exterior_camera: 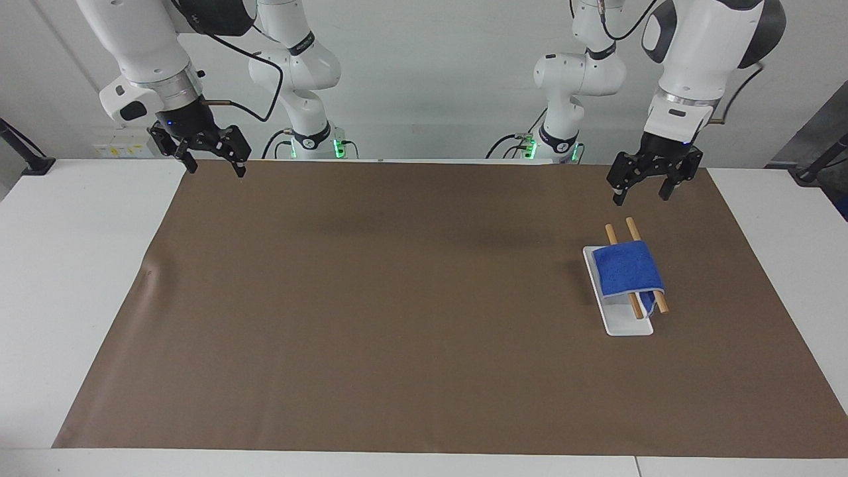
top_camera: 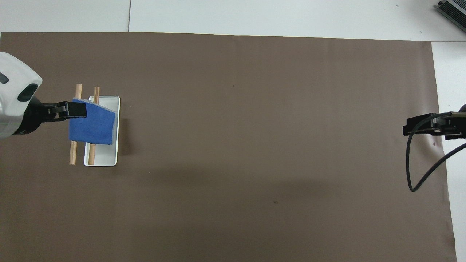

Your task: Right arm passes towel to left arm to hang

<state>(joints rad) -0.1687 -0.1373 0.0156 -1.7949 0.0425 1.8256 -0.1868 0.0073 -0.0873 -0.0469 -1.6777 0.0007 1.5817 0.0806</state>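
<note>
Brown mat (exterior_camera: 397,298), towel (exterior_camera: 626,267) draped over rack (exterior_camera: 626,324), both arms' jaws released

The brown table mat (exterior_camera: 371,305) lies bare across its whole middle and toward the right arm's end, so a gripper could pass freely there. The only obstacle on it stands toward the left arm's end: a white rack base (exterior_camera: 616,311) carrying two wooden rods (exterior_camera: 635,232) with the blue towel (exterior_camera: 626,268) draped over them. The left gripper (exterior_camera: 649,185) hangs in the air over the mat near that rack, fingers spread; the right gripper (exterior_camera: 211,156) hangs over the mat's edge at the other end.
</note>
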